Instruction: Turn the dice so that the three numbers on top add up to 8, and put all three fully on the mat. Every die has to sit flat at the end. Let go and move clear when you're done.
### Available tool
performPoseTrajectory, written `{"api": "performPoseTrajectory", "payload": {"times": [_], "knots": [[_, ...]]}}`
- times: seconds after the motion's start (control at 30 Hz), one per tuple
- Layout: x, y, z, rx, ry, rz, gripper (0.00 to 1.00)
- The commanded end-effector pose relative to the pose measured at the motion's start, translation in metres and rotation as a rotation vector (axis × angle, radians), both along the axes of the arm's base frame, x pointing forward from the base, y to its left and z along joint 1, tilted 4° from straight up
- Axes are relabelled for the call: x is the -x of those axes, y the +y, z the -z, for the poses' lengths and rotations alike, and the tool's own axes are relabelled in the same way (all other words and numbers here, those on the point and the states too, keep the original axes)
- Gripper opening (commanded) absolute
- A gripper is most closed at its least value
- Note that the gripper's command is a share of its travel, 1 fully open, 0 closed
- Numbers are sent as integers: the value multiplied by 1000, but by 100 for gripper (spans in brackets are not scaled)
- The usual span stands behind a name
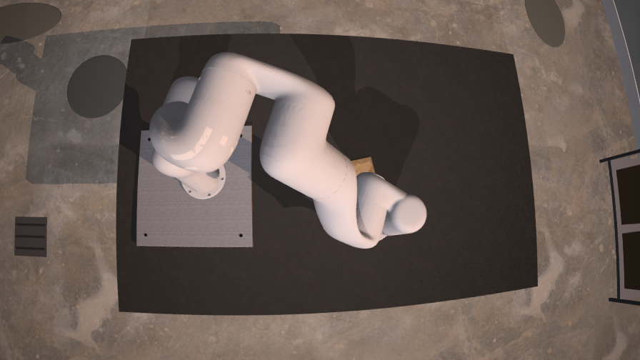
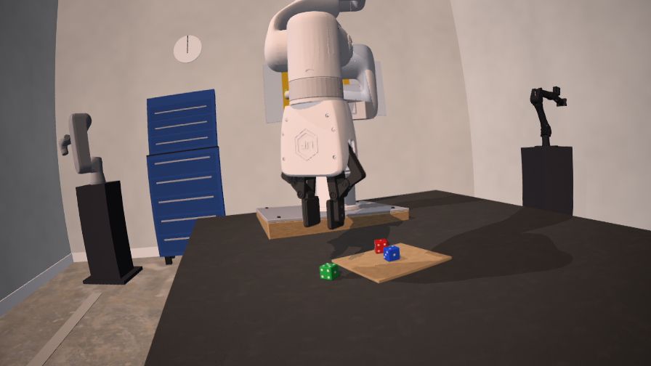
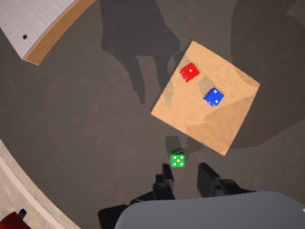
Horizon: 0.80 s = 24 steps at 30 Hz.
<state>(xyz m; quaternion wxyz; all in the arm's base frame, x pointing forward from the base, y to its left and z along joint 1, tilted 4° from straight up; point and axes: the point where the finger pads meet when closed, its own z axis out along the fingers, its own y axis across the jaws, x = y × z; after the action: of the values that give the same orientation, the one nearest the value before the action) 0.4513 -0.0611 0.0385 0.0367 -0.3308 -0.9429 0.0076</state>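
Observation:
The wooden mat (image 1: 363,164) (image 2: 423,258) (image 3: 233,84) lies on the dark table. The red die (image 2: 380,246) (image 3: 190,72) sits flat on it with a one on top. The blue die (image 2: 391,253) (image 3: 213,97) sits flat on it with a two on top. The green die (image 2: 328,271) (image 3: 177,159) lies flat on the table beside the mat, off it, with a five on top. My gripper (image 2: 322,226) (image 3: 182,175) is partly open and empty, high above the table on the green die's side. The arm hides the dice and most of the mat in the top view.
The arm's base plate (image 1: 192,223) (image 2: 291,213) (image 3: 34,15) stands behind the mat, with a wooden side. The dark table (image 1: 469,178) (image 2: 272,318) extends around the mat. A blue cabinet (image 2: 185,181) and two pedestals with small arms stand beyond the table.

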Motion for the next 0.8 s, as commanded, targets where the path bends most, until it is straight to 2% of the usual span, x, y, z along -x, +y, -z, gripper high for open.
{"api": "performPoseTrajectory", "payload": {"times": [0.0, 0.77], "knots": [[-1, 0, -1, 1, -4, 0, 36], [-1, 0, 5, 1, -4, 0, 36]]}}
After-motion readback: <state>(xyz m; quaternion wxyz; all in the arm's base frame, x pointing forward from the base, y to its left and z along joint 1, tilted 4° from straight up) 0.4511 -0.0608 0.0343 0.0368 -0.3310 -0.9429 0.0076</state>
